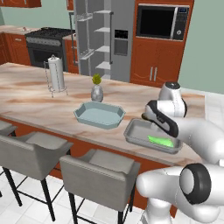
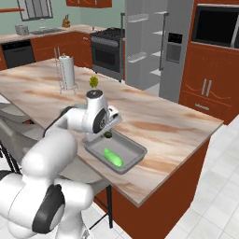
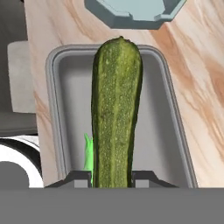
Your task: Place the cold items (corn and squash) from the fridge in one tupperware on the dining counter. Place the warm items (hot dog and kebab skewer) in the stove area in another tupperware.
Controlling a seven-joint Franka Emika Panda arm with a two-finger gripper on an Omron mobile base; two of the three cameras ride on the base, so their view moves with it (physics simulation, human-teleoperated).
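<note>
Hand view: dark green vegetable (image 3: 116, 113) is clamped in the hand (image 3: 112, 178), best lowered flat into the grey tray (image 3: 162, 131) before release.

Pale green walls (image 1: 203, 52) back red-brown cabinets (image 2: 207, 88) with a built-in black microwave (image 1: 162, 21); grey stools (image 1: 98, 168) stand on white floor tiles (image 2: 219, 186).

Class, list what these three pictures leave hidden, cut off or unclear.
- Hand view: the bright green item in the grey tray is mostly hidden behind the dark green vegetable.
- Hand view: the top edge cuts off the octagonal tray.
- Left base view: the arm covers the grey tray's right end.
- Right base view: the wrist hides nearly all of the dark green vegetable.
</note>
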